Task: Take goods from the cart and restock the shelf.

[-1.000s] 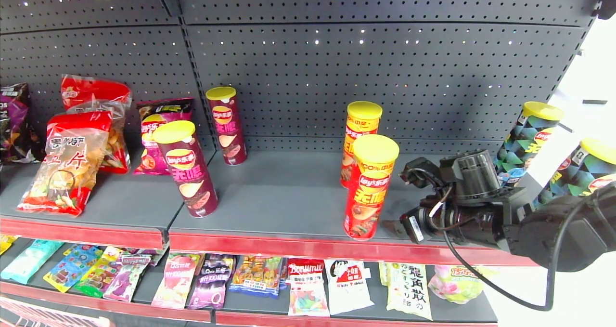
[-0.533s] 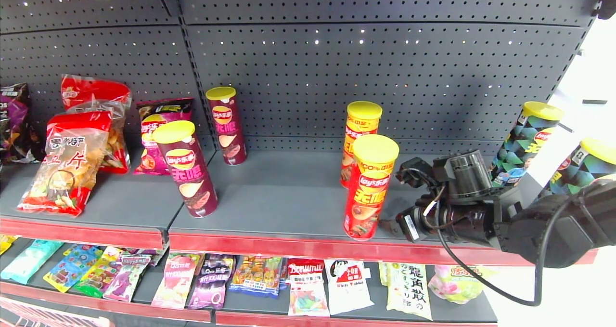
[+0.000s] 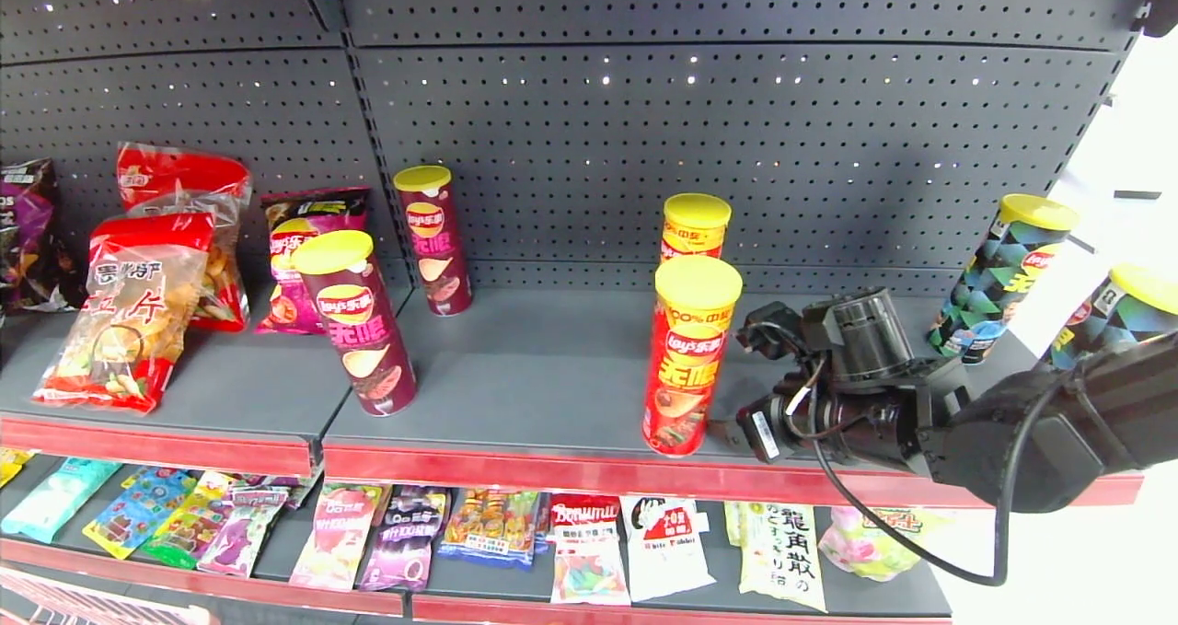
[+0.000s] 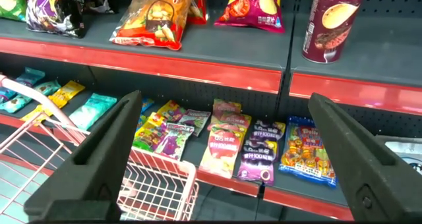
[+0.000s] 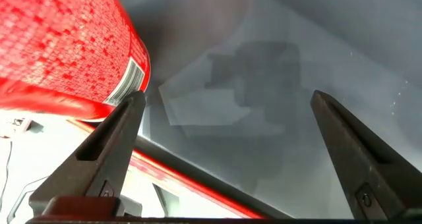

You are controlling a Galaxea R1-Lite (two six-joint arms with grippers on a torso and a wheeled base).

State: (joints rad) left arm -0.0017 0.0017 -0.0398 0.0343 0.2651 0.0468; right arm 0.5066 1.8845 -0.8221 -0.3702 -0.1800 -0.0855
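A red chip can with a yellow lid [image 3: 692, 358] stands near the front edge of the grey shelf [image 3: 534, 376], leaning slightly. A second red can [image 3: 695, 225] stands right behind it. My right gripper [image 3: 732, 434] sits low at the right side of the front can's base. In the right wrist view this gripper [image 5: 227, 99] is open, with the red can's base [image 5: 59, 59] against the outside of one finger [image 5: 109, 151]. My left gripper [image 4: 224, 102] hangs open and holds nothing above the pink wire cart [image 4: 158, 188].
Two maroon cans [image 3: 354, 321] [image 3: 433, 238] stand at mid-left, with snack bags [image 3: 129, 312] beyond them. Two dark patterned cans [image 3: 1003, 275] [image 3: 1127, 317] stand at the right end. Flat packets [image 3: 589, 542] fill the lower shelf. Bare shelf lies between the maroon and red cans.
My right arm has moved left along the shelf's front. The front red can has slid left with it and now covers more of the rear can.
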